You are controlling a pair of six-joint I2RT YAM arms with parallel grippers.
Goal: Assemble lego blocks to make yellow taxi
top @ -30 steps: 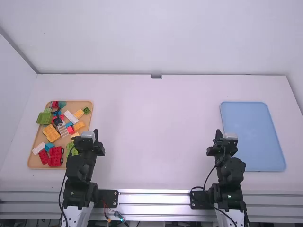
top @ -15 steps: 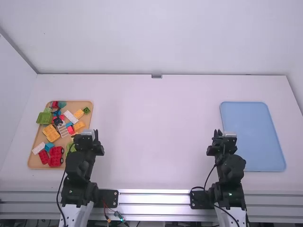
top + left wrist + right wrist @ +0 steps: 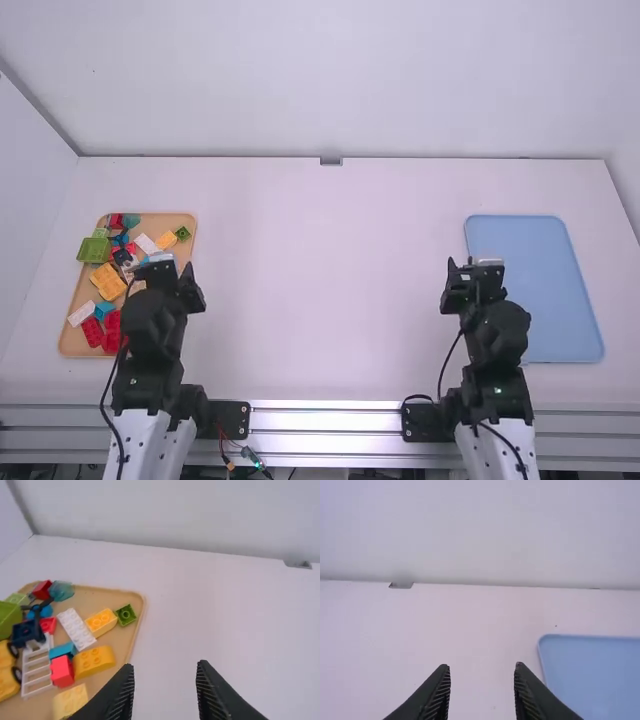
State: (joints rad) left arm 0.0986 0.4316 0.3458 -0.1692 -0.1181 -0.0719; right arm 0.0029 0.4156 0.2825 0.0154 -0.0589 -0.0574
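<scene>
High view placed the yellow wheeled base [image 3: 107, 280] on the tan tray [image 3: 67, 345], toward that tray's left edge. My left gripper [image 3: 165, 666], the nearer, stood close to the tray's right edge; the base lay to its left, long axis slanting from far left to near right. I judged a leftward reach and a wrist turn necessary. Fingers of both grippers were apart, nothing between them. My right gripper [image 3: 482, 666] was well apart, beside the blue tray [image 3: 535, 270]
</scene>
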